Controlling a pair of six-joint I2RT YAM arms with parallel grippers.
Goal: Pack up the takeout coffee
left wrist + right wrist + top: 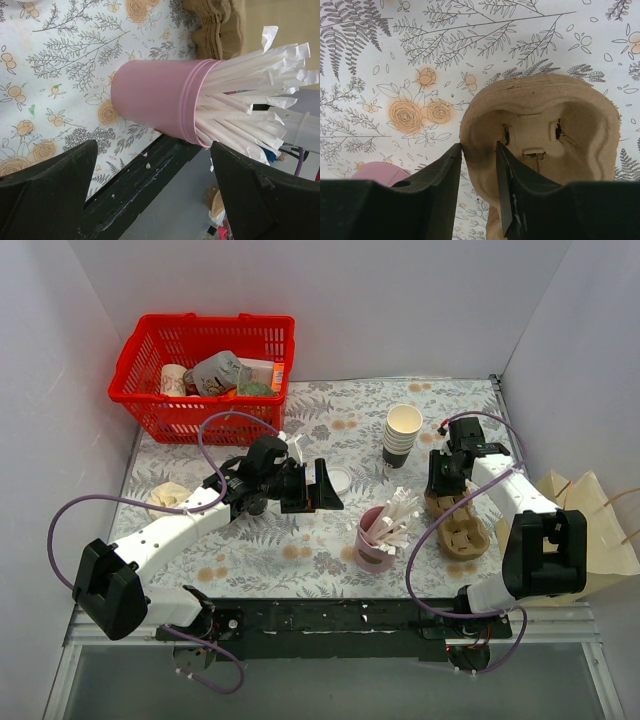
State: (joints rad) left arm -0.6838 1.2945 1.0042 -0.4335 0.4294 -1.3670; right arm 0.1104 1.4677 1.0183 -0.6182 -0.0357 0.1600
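Observation:
No dark brown lidded cup shows, so the takeout coffee is out of view. A round white lid (341, 480) lies just right of my left gripper (322, 487); what is under it I cannot tell. That gripper is wide open with nothing between its fingers, and in its wrist view it (154, 150) faces the pink cup (155, 100). My right gripper (441, 483) is down on the brown pulp cup carrier (465, 530). Its fingers (479, 147) straddle the carrier's (545, 110) left wall, one outside and one inside a well, closing on it.
A stack of lidless cups (402, 433) stands at centre right. The pink cup of white sticks (378, 540) is in front of it. A red basket (150, 350) with packets sits at the back left. A paper bag (590, 520) lies at the right edge.

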